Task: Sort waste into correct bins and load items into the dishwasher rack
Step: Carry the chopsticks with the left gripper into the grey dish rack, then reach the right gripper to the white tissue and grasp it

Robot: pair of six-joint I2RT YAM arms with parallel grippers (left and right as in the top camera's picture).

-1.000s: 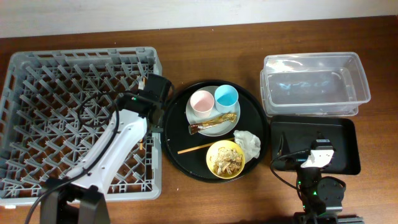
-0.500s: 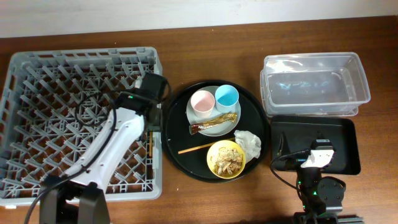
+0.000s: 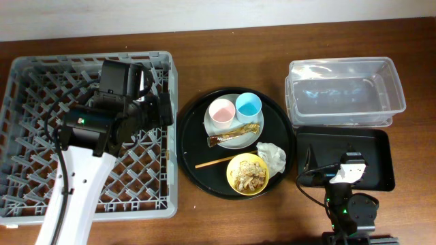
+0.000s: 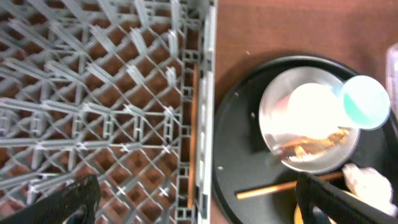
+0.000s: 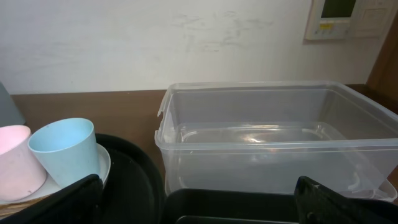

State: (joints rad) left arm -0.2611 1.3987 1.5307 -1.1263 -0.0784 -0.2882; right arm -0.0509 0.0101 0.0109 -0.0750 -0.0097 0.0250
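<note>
So the left claw [image 4: 196,186] is sitting wide open, fingers [image 4: 68,202] spread out to both corners of the wrist view, gripping nothing and touching nothing. It's hanging above the right wall of the rack [image 3: 41,88], looking down at a slant. 1 chopstick [image 4: 194,124] is lying inside the rack, flat along that wall.

The left arm is reaching up high over the rack, so it's looking huge in the overhead view. Compared with 0.5 s back, it's lifted off the wall and pulled up and to the left. The chopstick is staying put where it was.

The right claw [image 5: 198,186] is gaping too, empty, parked over the black tray [image 3: 378,146] and facing the tub [image 5: 273,143], same as before.

Sitting on the round tray [image 3: 194,170]:
- the 2nd chopstick [image 3: 216,161]
- the plate [image 3: 235,143], carrying the pink cup [image 3: 221,111], blue cup [image 3: 248,105] and wrapper [image 3: 235,133]
- the bowl [image 3: 229,174], holding scraps [image 3: 246,175]
- the napkin [image 3: 272,155], just beside the bowl
</note>
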